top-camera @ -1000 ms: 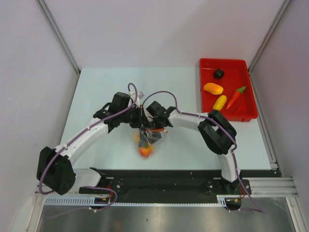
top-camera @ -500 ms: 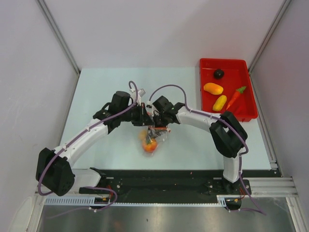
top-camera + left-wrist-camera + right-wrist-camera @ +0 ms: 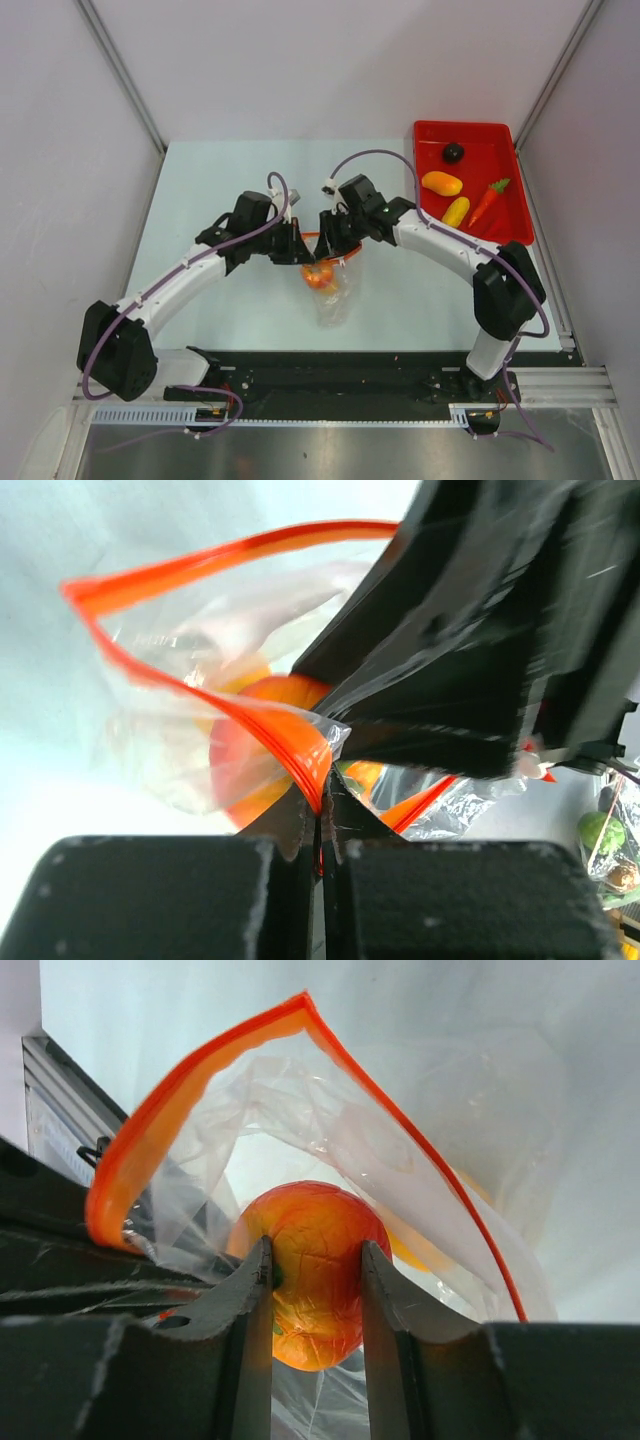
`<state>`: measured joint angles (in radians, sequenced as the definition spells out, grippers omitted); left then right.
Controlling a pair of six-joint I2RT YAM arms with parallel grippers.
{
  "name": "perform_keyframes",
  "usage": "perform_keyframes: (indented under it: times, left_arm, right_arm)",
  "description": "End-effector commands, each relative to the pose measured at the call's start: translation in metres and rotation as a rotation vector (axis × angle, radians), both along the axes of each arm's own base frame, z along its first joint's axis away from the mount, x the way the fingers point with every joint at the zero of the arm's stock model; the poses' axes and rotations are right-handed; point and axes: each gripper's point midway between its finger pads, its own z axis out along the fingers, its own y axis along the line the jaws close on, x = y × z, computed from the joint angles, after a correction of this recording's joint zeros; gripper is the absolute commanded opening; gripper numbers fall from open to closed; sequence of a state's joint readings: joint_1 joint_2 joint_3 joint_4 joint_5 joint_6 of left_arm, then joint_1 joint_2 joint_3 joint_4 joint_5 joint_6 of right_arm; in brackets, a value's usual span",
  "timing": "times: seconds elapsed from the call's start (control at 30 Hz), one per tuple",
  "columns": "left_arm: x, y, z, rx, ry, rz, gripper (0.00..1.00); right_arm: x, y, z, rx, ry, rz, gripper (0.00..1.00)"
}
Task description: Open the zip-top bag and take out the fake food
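The zip-top bag [image 3: 331, 302], clear with an orange-red zip strip [image 3: 160, 1120], hangs open between both arms over the table's middle. My left gripper [image 3: 320, 815] is shut on the near side of the strip [image 3: 290, 735]. My right gripper [image 3: 316, 1252] reaches into the bag's mouth and is shut on a peach-red round fruit [image 3: 315, 1305], one finger on each side. From above, that fruit [image 3: 318, 276] shows just below the two grippers. More orange-yellow fake food shows blurred through the plastic behind it. Other fake food lies in the red tray.
The red tray [image 3: 521, 241] at the back right holds a dark round piece [image 3: 453, 152], an orange oval [image 3: 441, 183], a yellow oval [image 3: 455, 211] and a green-topped carrot [image 3: 487, 200]. Grey walls stand on both sides. A black rail runs along the table's near edge.
My right gripper has closed on the peach-red fruit and drawn it up toward the bag's mouth, its elbow swinging right. The left gripper has kept its hold on the strip.
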<state>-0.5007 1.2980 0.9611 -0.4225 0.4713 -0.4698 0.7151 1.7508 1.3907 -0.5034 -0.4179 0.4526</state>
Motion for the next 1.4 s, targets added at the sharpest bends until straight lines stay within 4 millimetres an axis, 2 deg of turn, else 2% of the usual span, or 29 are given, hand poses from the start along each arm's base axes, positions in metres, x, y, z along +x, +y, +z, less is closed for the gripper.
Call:
perform_keyframes:
  times: [0.0,0.1,0.2,0.33,0.43,0.47,0.53,0.6,0.67,0.7,0.83,0.97,1.03,1.1,1.2,1.27,1.3,1.33,1.37]
  left_arm:
    - [-0.001,0.005,-0.013,0.038,0.007,-0.007,0.0]
    - [-0.003,0.002,-0.013,0.023,0.014,-0.026,0.0]
    - [-0.006,-0.004,-0.01,-0.009,0.02,-0.056,0.0]
    - [-0.009,-0.017,0.01,-0.07,-0.035,-0.123,0.0]
    - [-0.013,-0.028,0.017,-0.072,-0.05,-0.167,0.0]
    - [-0.014,-0.029,0.015,-0.058,-0.049,-0.166,0.0]
    - [-0.013,-0.03,0.009,-0.049,-0.025,-0.155,0.0]
    - [-0.012,-0.031,0.003,-0.035,-0.011,-0.146,0.0]
    - [-0.009,-0.028,0.0,-0.013,-0.003,-0.123,0.0]
    - [-0.007,-0.027,-0.001,-0.006,-0.007,-0.114,0.0]
    - [-0.002,-0.027,0.001,0.002,-0.009,-0.096,0.0]
    - [0.001,-0.033,0.007,-0.026,-0.021,-0.103,0.0]
    - [0.0,-0.035,0.01,-0.035,-0.023,-0.111,0.0]
    - [0.001,-0.039,0.012,-0.059,-0.016,-0.109,0.0]
    - [0.004,-0.038,0.012,-0.048,-0.022,-0.1,0.0]
    - [0.008,-0.028,0.005,0.007,-0.028,-0.058,0.0]
    - [0.009,-0.024,0.002,0.022,-0.03,-0.045,0.0]
    - [0.008,-0.019,-0.002,0.033,-0.029,-0.033,0.0]
    - [0.01,-0.014,-0.004,0.046,-0.033,-0.013,0.0]
  right_arm:
    - [0.023,-0.011,0.057,0.068,-0.159,-0.092,0.0]
    - [0.038,-0.024,0.076,0.09,-0.214,-0.16,0.0]
    - [0.054,-0.031,0.085,0.107,-0.244,-0.225,0.0]
    - [0.064,-0.02,0.075,0.099,-0.205,-0.274,0.0]
    - [0.061,0.003,0.064,0.083,-0.188,-0.27,0.0]
    - [0.062,0.01,0.069,0.097,-0.18,-0.279,0.0]
    - [0.058,0.023,0.062,0.074,-0.152,-0.282,0.0]
    - [0.056,0.03,0.069,0.069,-0.13,-0.288,0.0]
    - [0.053,0.03,0.063,0.046,-0.09,-0.294,0.0]
    - [0.053,0.029,0.067,0.047,-0.075,-0.311,0.0]
    - [0.049,0.014,0.053,-0.019,-0.031,-0.368,0.0]
    - [0.046,0.014,0.047,-0.013,0.004,-0.366,0.0]
    - [0.048,0.016,0.05,-0.014,-0.003,-0.375,0.0]
    - [0.042,0.027,0.047,-0.018,0.014,-0.333,0.0]
    - [0.05,0.013,0.06,-0.04,-0.011,-0.349,0.0]
    - [0.05,0.0,0.063,-0.04,-0.033,-0.346,0.0]
    - [0.05,-0.008,0.076,-0.018,-0.052,-0.348,0.0]
    - [0.048,-0.015,0.077,-0.023,-0.056,-0.349,0.0]
    - [0.045,-0.025,0.069,-0.047,-0.054,-0.341,0.0]
